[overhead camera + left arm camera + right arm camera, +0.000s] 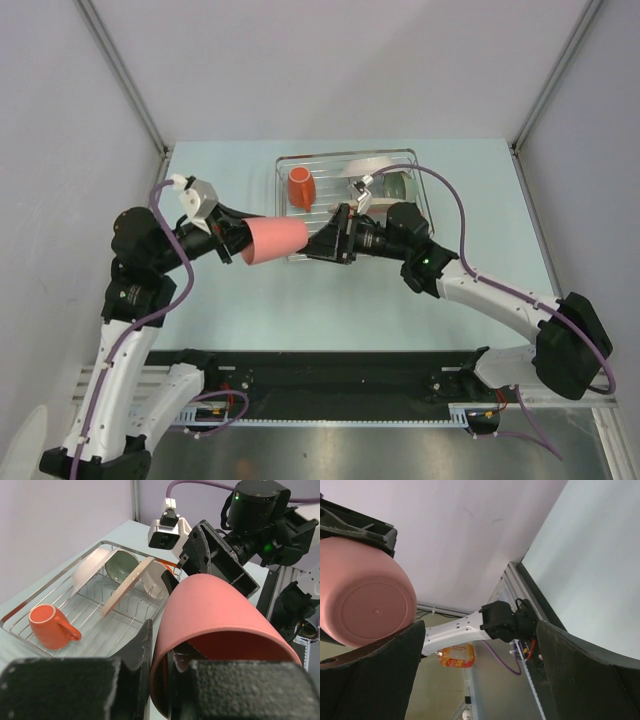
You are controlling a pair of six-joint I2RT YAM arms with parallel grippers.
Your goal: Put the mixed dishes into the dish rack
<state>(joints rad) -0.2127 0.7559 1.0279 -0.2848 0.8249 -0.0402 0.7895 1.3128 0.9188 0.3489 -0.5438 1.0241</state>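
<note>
My left gripper (238, 243) is shut on the rim of the pinkish cup (275, 240), one finger inside and one outside (135, 650). It holds the cup (220, 615) on its side in the air, just in front of the dish rack (345, 155). My right gripper (322, 240) is open and empty, facing the cup's base (365, 595), which lies off its left finger (370, 680), not between the fingers. In the rack (30, 595) stand the orange-red mug (47, 627), pink-and-cream plate (127, 585), pale green bowl (120, 565) and white dishes (90, 567).
The rack's front left part around the mug (300, 187) is bare wire. Grey walls close in the pale table (200, 300) on three sides. A black rail (330, 380) runs along the near edge by the arm bases.
</note>
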